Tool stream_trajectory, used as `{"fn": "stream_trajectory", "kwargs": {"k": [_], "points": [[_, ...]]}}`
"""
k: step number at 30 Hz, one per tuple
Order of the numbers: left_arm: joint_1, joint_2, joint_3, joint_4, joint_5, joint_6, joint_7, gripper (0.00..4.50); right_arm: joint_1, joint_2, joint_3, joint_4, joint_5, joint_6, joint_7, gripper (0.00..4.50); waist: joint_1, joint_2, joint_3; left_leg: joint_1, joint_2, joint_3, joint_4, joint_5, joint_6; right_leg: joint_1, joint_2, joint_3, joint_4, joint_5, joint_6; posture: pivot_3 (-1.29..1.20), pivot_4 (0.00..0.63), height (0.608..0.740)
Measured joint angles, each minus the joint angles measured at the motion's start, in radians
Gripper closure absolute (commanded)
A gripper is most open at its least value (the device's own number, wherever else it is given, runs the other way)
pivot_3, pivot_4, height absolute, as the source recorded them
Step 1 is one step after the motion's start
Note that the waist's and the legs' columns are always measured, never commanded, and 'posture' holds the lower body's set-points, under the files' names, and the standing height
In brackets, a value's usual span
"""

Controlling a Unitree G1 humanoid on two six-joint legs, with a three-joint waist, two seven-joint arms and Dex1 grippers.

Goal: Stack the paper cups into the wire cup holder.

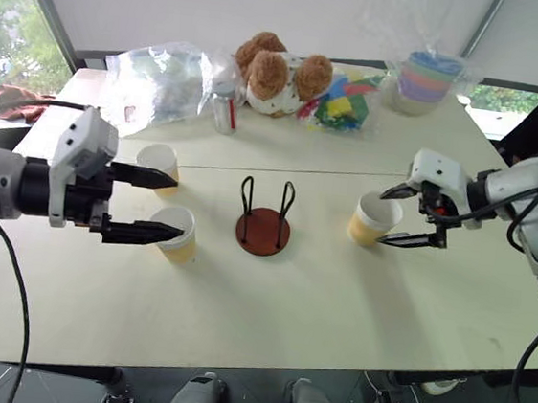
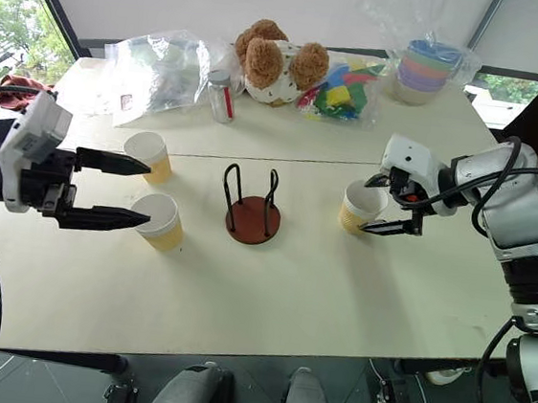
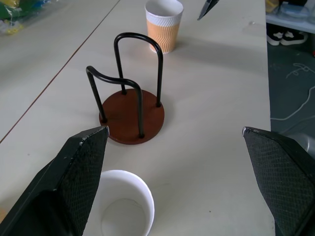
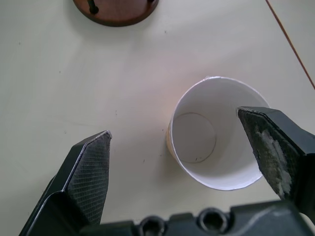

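Three paper cups stand upright on the pale table (image 1: 335, 305): one at the back left (image 1: 160, 163), one in front of it (image 1: 177, 233), and one to the right (image 1: 375, 219). The wire cup holder (image 1: 264, 225), a dark-red disc with black wire loops, stands empty between them. My left gripper (image 1: 174, 209) is open, level and pointing right, its fingertips over the two left cups. In the left wrist view the nearer cup (image 3: 125, 211) lies between the fingers, close to the left one. My right gripper (image 4: 174, 128) is open, tilted down over the right cup (image 4: 216, 152), holding nothing.
Along the back of the table lie a clear plastic bag (image 1: 161, 80), a small jar (image 1: 224, 110), a plush bear (image 1: 281, 73), a bag of coloured toys (image 1: 342, 101) and pastel bowls in plastic (image 1: 426, 81). A seam runs across the table behind the holder.
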Motion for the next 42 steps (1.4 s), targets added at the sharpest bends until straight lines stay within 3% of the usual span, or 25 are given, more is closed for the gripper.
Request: {"fn": "stream_trajectory", "kwargs": {"k": [3,6,13,21,26,30,36,42], "points": [[-0.001,-0.006,-0.008,-0.001,0.003,0.0,0.007,0.0,0.0,0.028,0.012,0.033,-0.025,-0.034,0.002,0.03,0.0,0.0,0.0,0.0,0.0,0.0,0.0,0.0,0.0,0.0,0.0,0.0,0.0,0.0,0.0,0.0,0.15,0.74],[-0.003,-0.006,-0.011,-0.007,0.003,0.004,0.015,0.0,0.0,0.064,0.038,0.085,-0.065,-0.096,-0.006,0.86,0.0,0.0,0.0,0.0,0.0,0.0,0.001,0.0,0.0,0.0,0.0,0.0,0.0,0.0,0.0,0.0,0.15,0.74],[0.004,-0.007,-0.011,-0.04,0.004,0.021,0.034,0.0,-0.02,0.104,0.054,0.184,-0.11,-0.167,0.007,4.46,0.0,0.0,0.0,0.0,0.0,0.0,0.001,0.0,0.0,0.0,0.0,0.0,0.0,0.0,0.0,0.0,0.15,0.74],[0.046,0.018,0.034,-0.037,0.01,0.031,0.033,0.0,-0.146,0.141,0.059,0.235,-0.124,-0.209,0.082,4.46,-0.004,0.002,0.001,0.0,0.0,0.0,0.001,0.0,-0.001,0.0,0.0,0.0,0.001,0.0,0.0,0.0,0.15,0.74],[0.052,0.023,0.038,-0.004,0.033,0.026,0.018,0.0,-0.451,0.231,0.062,0.384,-0.133,-0.308,0.154,4.46,-0.008,0.005,0.004,0.0,0.0,0.0,0.0,0.002,-0.004,-0.002,0.001,0.0,0.003,0.0,0.0,0.0,0.15,0.74],[0.038,0.022,0.025,0.007,0.049,0.024,0.017,0.0,-0.669,0.296,0.127,0.442,0.003,-0.341,0.201,4.46,-0.005,0.005,0.005,0.0,0.0,-0.001,-0.001,0.003,-0.006,-0.004,0.001,-0.001,0.007,0.0,0.0,0.0,0.15,0.74],[0.018,0.019,0.023,0.006,0.049,0.026,0.026,0.0,-0.692,0.319,0.346,0.424,0.237,-0.318,0.207,4.46,0.0,0.002,0.005,0.0,-0.002,-0.002,0.001,0.003,-0.006,-0.002,-0.002,-0.001,0.006,0.0,0.0,0.0,0.15,0.74],[0.028,0.015,0.034,-0.026,0.039,0.05,0.052,0.0,-0.692,0.333,0.455,0.456,0.291,-0.383,0.207,4.46,-0.006,0.003,0.005,-0.001,-0.001,-0.002,0.0,0.003,-0.006,-0.006,-0.001,-0.001,0.007,0.0,0.0,0.0,0.15,0.74]]}}
